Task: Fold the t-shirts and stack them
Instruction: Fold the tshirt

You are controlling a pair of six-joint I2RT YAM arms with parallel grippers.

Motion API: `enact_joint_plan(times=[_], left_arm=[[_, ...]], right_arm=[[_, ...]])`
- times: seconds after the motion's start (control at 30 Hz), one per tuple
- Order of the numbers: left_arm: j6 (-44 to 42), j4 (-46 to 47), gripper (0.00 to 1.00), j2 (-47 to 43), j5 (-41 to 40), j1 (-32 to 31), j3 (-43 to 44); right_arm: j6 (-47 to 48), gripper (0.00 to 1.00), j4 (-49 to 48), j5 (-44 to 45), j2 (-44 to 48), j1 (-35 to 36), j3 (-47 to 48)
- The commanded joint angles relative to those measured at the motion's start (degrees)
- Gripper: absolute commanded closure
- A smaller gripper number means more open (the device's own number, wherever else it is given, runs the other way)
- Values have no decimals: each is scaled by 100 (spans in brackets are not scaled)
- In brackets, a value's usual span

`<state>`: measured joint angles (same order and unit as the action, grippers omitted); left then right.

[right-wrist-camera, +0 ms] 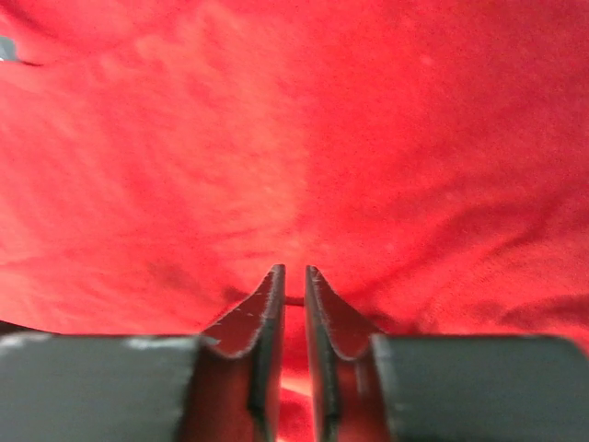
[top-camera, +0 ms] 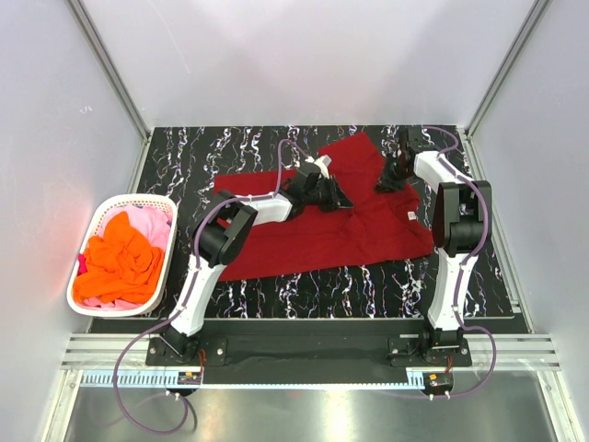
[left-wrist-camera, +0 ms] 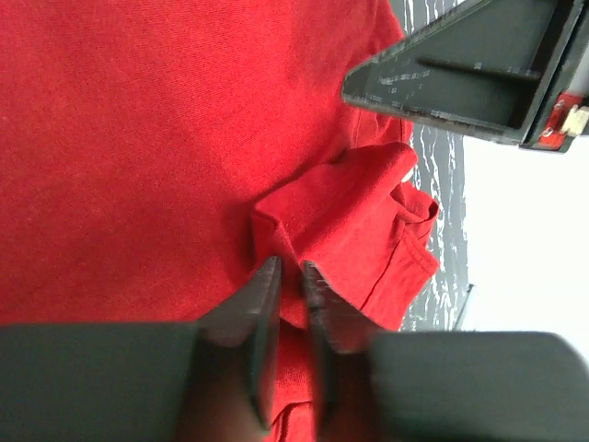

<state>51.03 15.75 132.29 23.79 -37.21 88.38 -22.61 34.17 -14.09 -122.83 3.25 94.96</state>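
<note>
A dark red t-shirt [top-camera: 313, 239] lies spread across the black marbled table. My left gripper [top-camera: 333, 191] is down on its upper middle. In the left wrist view the left gripper [left-wrist-camera: 290, 268] points at a raised fold of the red cloth [left-wrist-camera: 345, 216]. My right gripper [top-camera: 388, 181] presses on the shirt's upper right part. Seen from the right wrist, that gripper [right-wrist-camera: 294, 272] has narrow jaws with red cloth [right-wrist-camera: 304, 138] beyond them. An orange t-shirt [top-camera: 120, 262] and a pink one [top-camera: 155, 221] lie crumpled in a basket at the left.
The white plastic basket [top-camera: 96, 219] stands at the table's left edge. The right arm's gripper body [left-wrist-camera: 469, 74] shows close by at the top right of the left wrist view. Grey walls and metal frame posts enclose the table.
</note>
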Motion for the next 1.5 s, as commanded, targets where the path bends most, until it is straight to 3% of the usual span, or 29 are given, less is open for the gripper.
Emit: enact_joint_plan(times=[0.0,0.03,0.1,0.23,0.3,0.33,0.43,0.53,1.03,1.47], left_arm=[[-215,122,90,-19,90,3,311],[-268,52,94,-19,91,12,346],[-417,-150,100,-54,82,12,443],[-541,-309,100,-159,-15,12,391],[-550,-440,100,-230,-120,12,347],[-576,-493,100,-247,-155,12,329],[-725,-529,100,-352,-278,12,198],[-953,-538,100,-397,-340,3,180],[-998,-133,100,-318,-50,56,382],[-1156,7,100,-406,-41,47,496]], right_arm=[[-15,85,-498,-401,197,-34,85],[-7,94,-586,-454,215,-43,6],[55,99,-728,-507,268,-35,-39],[161,100,-754,-402,320,-43,-126],[187,94,-685,-95,443,-61,-258],[196,79,-606,10,487,-70,-285],[301,64,-166,213,514,-175,-197],[468,60,115,266,409,-219,-30],[231,57,204,-648,-48,-228,154],[81,58,213,-489,-40,-228,5]])
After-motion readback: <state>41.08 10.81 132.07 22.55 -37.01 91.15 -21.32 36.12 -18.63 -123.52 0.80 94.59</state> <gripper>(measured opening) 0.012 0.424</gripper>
